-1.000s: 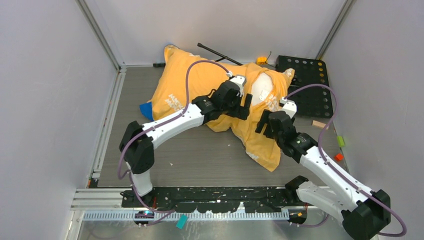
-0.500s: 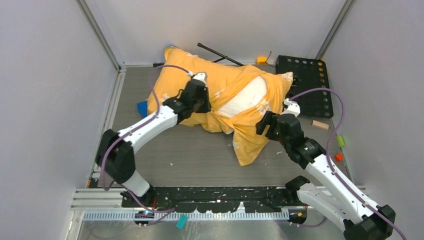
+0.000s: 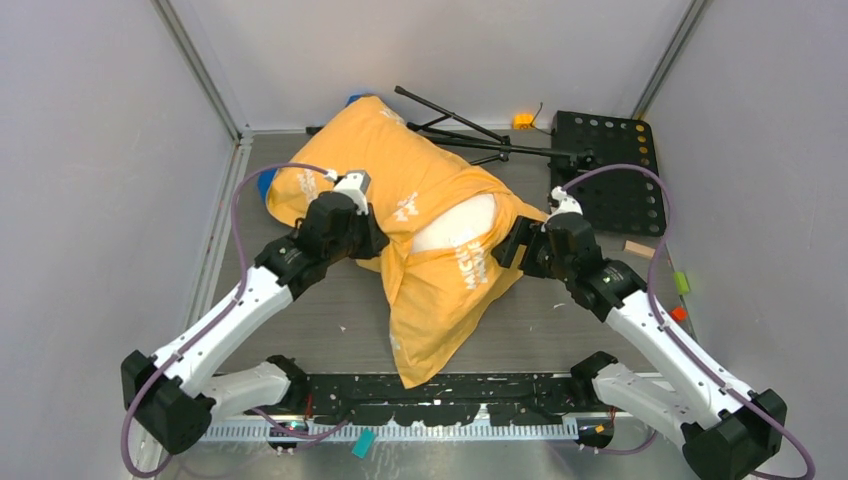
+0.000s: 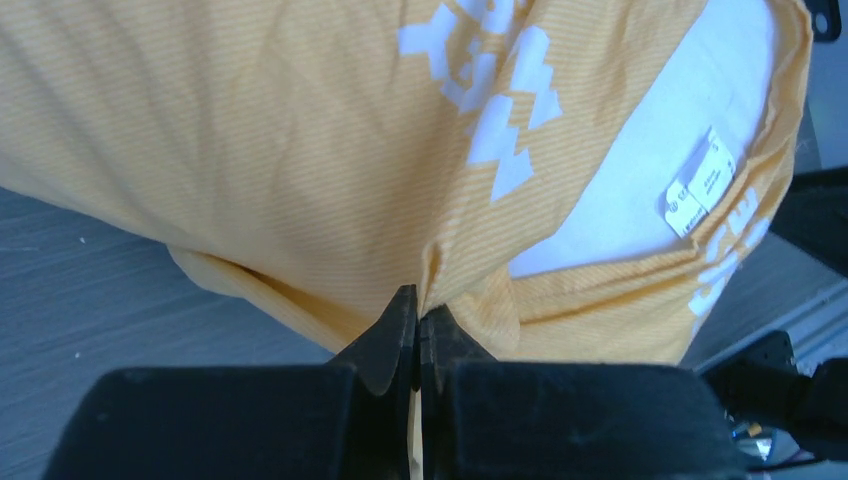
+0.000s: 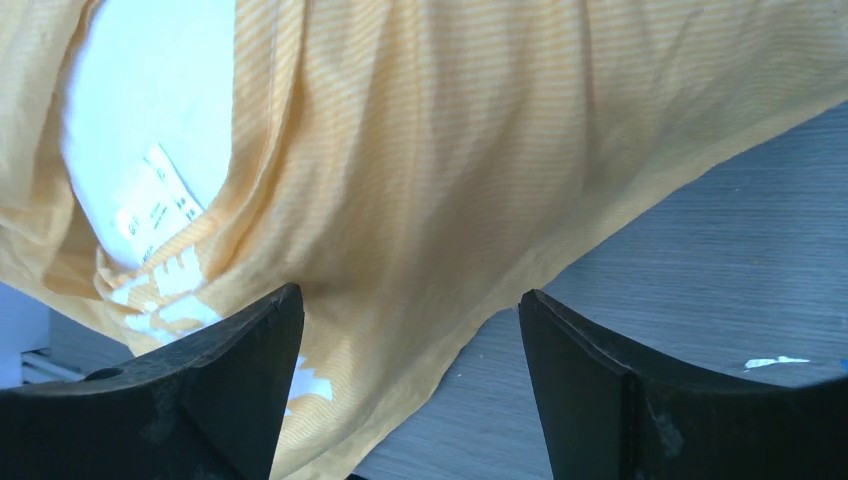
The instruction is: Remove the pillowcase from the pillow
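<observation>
Top external view is showing the job barely begun. The pillowcase (image 3: 395,175) is covering nearly all of the pillow (image 3: 455,222), which is peeking out only through the opening lying between the two sets of jaws, nearer the right ones. A loose tail of pillowcase is trailing over the counter (image 3: 330,310) behind both sets of jaws, toward the arm bases. By my reading, the opening is exposed and one grip is taken, but all the pulling apart is left to do.

Left wrist view is adding what the overhead one is hiding. The left jaws are pressing fully together on a small fold of pillowcase (image 4: 250,150) right at their tips, with the cloth rising ahead of them. The pillow (image 4: 640,170) is showing ahead and to the right of those jaws, its sewn label (image 4: 700,185) sitting at the opening's edge.

Right wrist view is showing the right jaws standing wide apart and gripping nothing. The pillowcase (image 5: 500,130) is hanging just ahead of them across the gap, and the pillow (image 5: 150,90) is sitting ahead and to their left. Whether the cloth is touching the right jaws, I cannot tell.
</observation>
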You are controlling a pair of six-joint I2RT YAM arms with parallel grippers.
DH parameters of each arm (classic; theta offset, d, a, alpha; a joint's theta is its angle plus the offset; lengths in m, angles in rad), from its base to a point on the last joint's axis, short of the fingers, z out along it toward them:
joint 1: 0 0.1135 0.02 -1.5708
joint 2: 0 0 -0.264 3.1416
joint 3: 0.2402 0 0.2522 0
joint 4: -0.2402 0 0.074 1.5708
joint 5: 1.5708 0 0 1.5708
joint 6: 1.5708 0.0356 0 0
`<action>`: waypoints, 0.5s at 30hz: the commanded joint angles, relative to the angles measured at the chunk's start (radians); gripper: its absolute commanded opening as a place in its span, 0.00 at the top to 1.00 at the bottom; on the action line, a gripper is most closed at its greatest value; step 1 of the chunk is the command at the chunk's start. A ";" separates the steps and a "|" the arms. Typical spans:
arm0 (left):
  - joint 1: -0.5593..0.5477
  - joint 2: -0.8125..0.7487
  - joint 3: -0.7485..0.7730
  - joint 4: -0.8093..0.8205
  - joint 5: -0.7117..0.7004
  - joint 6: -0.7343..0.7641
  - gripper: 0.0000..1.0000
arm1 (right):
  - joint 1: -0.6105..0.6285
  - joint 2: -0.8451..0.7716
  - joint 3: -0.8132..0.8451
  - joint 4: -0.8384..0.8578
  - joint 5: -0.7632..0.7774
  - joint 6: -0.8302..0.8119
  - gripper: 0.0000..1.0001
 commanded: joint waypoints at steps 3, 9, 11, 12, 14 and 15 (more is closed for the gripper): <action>-0.012 -0.118 -0.082 -0.012 0.133 0.021 1.00 | -0.001 0.065 0.075 -0.024 -0.041 0.103 0.16; -0.011 -0.136 -0.073 -0.123 -0.066 0.012 0.72 | -0.001 0.119 0.084 -0.053 0.015 0.205 0.16; -0.011 -0.139 -0.047 -0.163 -0.137 0.013 0.50 | 0.000 0.126 0.083 -0.075 0.049 0.237 0.16; -0.011 -0.140 -0.029 -0.177 -0.158 0.022 0.42 | -0.001 0.123 0.080 -0.087 0.064 0.248 0.16; -0.013 -0.144 0.011 -0.188 -0.181 0.053 0.31 | 0.000 0.116 0.074 -0.094 0.074 0.265 0.16; -0.011 -0.146 0.036 -0.183 -0.178 0.074 0.28 | 0.000 0.108 0.069 -0.095 0.073 0.265 0.16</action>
